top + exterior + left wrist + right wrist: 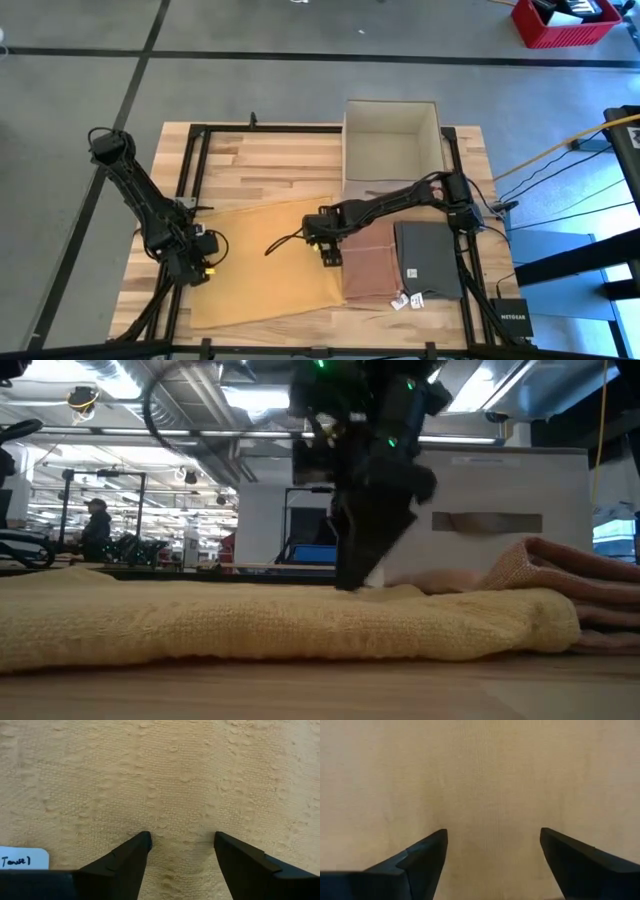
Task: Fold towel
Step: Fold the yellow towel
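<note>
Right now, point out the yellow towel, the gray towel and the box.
yellow towel (265,280), high view, bare middle of the cloth
gray towel (430,258), high view, centre of the folded top
box (392,150), high view, inside floor

Yellow towel (250,625) cut off left, low view; tags (410,300) unreadable.

- High view: straight down over the whole bench (260,150), both arms in frame, floor around it.
- Low view: at bench-top level, looking across the yellow towel (280,625) into the room behind; an arm hangs close in front.
- Left wrist view: very near, facing down past its own fingers (132,857) onto yellow towel weave.
- Right wrist view: equally near, past its fingers (427,852), same cloth.
- Shared: the yellow towel appears in all four.
</note>
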### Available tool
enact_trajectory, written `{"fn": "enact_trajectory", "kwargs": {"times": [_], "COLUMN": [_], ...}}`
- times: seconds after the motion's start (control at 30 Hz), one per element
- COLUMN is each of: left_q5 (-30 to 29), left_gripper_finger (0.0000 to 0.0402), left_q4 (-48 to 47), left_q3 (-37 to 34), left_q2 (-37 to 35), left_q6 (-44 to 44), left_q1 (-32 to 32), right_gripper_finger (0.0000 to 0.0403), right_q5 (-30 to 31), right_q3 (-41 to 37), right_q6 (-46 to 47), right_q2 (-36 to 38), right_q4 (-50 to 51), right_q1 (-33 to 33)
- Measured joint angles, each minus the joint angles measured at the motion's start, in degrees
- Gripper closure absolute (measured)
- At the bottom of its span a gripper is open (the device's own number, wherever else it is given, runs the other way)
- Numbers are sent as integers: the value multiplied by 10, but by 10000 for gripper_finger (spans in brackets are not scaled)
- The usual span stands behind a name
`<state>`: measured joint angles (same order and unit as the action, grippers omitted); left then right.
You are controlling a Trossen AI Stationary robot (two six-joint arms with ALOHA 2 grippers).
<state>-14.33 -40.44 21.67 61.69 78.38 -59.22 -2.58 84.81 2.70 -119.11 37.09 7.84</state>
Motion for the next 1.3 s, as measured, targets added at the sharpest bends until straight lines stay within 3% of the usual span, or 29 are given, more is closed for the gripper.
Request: {"fn": "enact_trajectory", "kwargs": {"times": [0.3,0.47,0.6,1.0,1.3], "left_q5": [6,2,4,8,5], "left_gripper_finger": [174,184,193,246,250], "left_q4": [-33,-44,-2,-7,-9], "left_q3": [61,41,17,14,14], "left_q2": [-21,-3,15,19,20], "left_q6": [-15,-35,-41,-38,-38], "left_q1": [-1,-1,0,0,0], "right_gripper_finger": [81,83,84,85,157], "right_q5": [4,19,24,32,22], "right_q3": [63,63,57,3,-2], "right_q6": [-9,-21,-30,-45,-45], "right_q2": [2,1,0,-1,-5], "right_q4": [66,62,43,-10,-14], "right_q1": [1,1,1,0,0]}}
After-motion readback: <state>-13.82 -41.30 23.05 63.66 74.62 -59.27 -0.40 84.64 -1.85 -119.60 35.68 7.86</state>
